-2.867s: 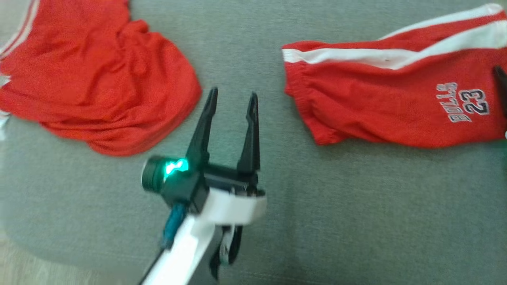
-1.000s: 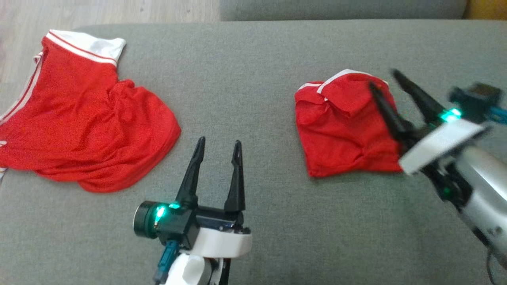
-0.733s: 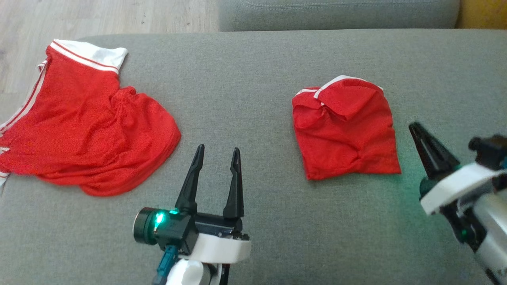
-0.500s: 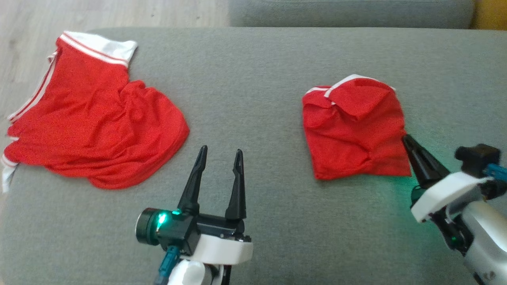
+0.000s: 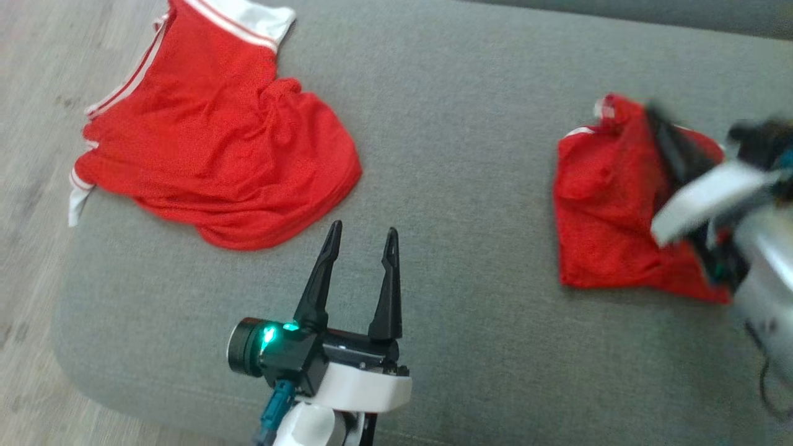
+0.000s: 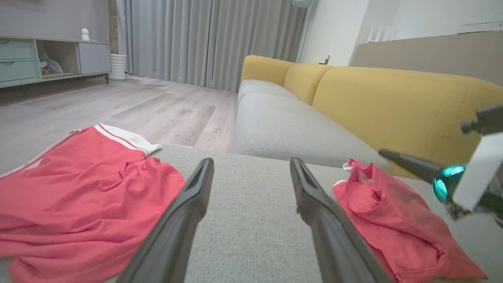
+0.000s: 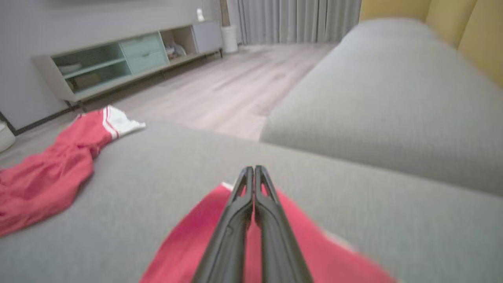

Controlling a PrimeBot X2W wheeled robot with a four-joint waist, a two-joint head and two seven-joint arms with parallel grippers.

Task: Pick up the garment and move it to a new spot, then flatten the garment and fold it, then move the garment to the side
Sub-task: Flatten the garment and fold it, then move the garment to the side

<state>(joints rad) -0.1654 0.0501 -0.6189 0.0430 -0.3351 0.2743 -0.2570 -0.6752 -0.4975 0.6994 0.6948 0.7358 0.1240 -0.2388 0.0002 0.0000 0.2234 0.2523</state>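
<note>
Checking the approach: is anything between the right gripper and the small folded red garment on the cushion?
Nothing visible. The right gripper, fingers shut, is directly over the folded garment. The bigger red garment lies far to its left, and the open left gripper is off to the side.

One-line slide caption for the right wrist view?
Right gripper, shut, over the folded red garment on the grey cushion; a second red garment lies at left.
</note>
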